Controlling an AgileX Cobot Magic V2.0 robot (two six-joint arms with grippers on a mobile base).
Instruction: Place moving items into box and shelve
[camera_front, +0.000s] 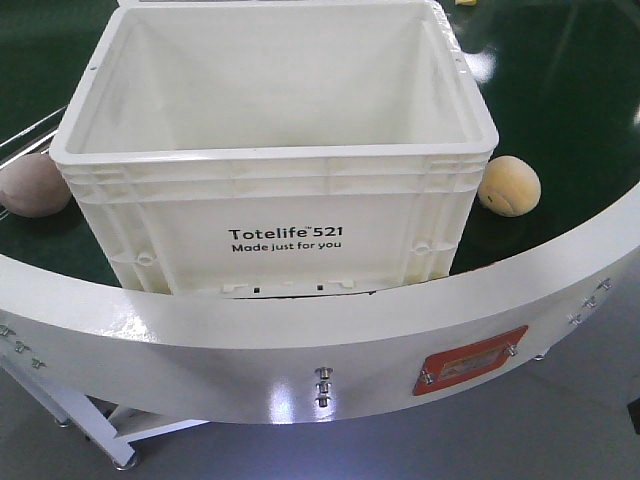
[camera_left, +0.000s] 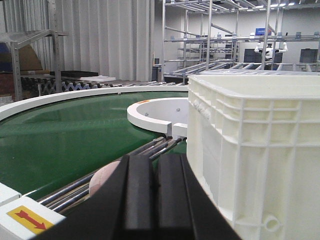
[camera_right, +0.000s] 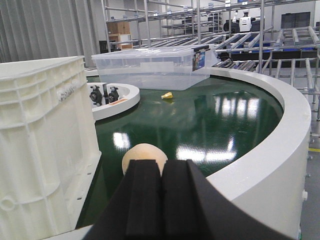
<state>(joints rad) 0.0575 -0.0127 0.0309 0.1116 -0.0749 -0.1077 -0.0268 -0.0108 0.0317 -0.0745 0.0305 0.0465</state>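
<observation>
While the white box (camera_front: 400, 225) sits on the green belt (camera_front: 570, 110) hard against the curved white outer rim (camera_front: 300, 340), both balls lie outside it on the belt. Pinkish-brown ball (camera_front: 35, 185) is at the box's L side, partly hidden behind its corner. Peach ball (camera_front: 509, 186) is near the R side, w/ a gap.

L wrist view: left gripper (camera_left: 152, 200) has jaws pressed together. Its pads cover most of the pink ball, box wall fills the R half, metal rollers (camera_left: 150, 150) ahead.

R wrist view: right gripper (camera_right: 161, 200) has jaws pressed together, peach ball just beyond the tips, box wall at L.

Further along the belt: clear lidded tub (camera_right: 150, 67), small yellow item (camera_right: 167, 95), white inner ring (camera_right: 117, 102). Racking (camera_left: 225, 35) in the bkgd.
</observation>
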